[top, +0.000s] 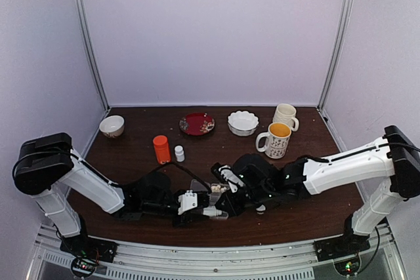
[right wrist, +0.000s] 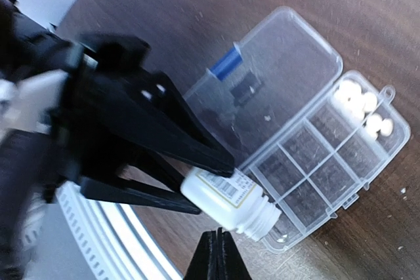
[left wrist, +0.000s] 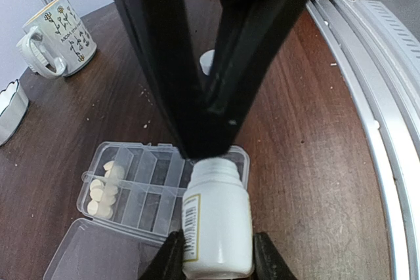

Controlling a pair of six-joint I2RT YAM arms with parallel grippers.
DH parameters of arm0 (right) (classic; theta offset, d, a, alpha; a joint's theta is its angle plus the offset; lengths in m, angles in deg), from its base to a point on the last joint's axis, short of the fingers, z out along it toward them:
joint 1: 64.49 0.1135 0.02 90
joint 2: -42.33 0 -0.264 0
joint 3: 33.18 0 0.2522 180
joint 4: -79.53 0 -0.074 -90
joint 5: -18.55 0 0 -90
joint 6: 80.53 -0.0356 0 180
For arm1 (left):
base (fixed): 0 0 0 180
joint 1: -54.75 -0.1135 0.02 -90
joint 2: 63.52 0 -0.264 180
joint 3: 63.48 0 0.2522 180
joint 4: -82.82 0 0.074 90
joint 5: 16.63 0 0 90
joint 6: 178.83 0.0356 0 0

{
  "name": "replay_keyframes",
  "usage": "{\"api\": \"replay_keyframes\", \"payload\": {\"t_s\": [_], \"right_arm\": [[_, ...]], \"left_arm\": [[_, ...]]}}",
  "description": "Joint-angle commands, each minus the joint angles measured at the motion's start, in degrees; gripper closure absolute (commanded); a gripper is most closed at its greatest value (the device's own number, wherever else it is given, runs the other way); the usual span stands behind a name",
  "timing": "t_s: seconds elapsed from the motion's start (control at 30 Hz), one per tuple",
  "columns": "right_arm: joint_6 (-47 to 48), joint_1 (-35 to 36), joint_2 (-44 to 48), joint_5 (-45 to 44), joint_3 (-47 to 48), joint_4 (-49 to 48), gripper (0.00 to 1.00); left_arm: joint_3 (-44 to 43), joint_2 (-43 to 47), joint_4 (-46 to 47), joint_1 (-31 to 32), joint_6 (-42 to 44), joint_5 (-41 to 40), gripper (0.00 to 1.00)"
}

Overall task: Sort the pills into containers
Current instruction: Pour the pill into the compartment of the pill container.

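Clamped on the likely light, slippery white bottle (left wrist: 220,224) at mid-body, the left gripper (left wrist: 220,260) is holding it over the pill box (left wrist: 141,204) with tiny pills (left wrist: 102,191) at one end; the right gripper (right wrist: 216,254) is moving, closed.

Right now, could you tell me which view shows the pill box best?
The right wrist view: the pill box lies open, nearly every cell visible, pills in the end cells. In the left wrist view the white bottle and right gripper cover part of it. From the top, the arms hide most of it.
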Motion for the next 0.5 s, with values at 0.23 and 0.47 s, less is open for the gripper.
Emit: {"api": "replay_keyframes", "payload": {"t_s": [0.23,0.47], "right_arm": [[-0.05,0.43,-3.24,-0.31,2.29,1.68,1.0],[1.07,0.39,-0.34,-2.96,2.96,3.13,1.0]], "left_arm": [[0.07,-0.36,3.26,0.17,0.68,0.79,1.0],[-0.18,-0.27,2.87,0.13,0.68,0.87,1.0]]}}
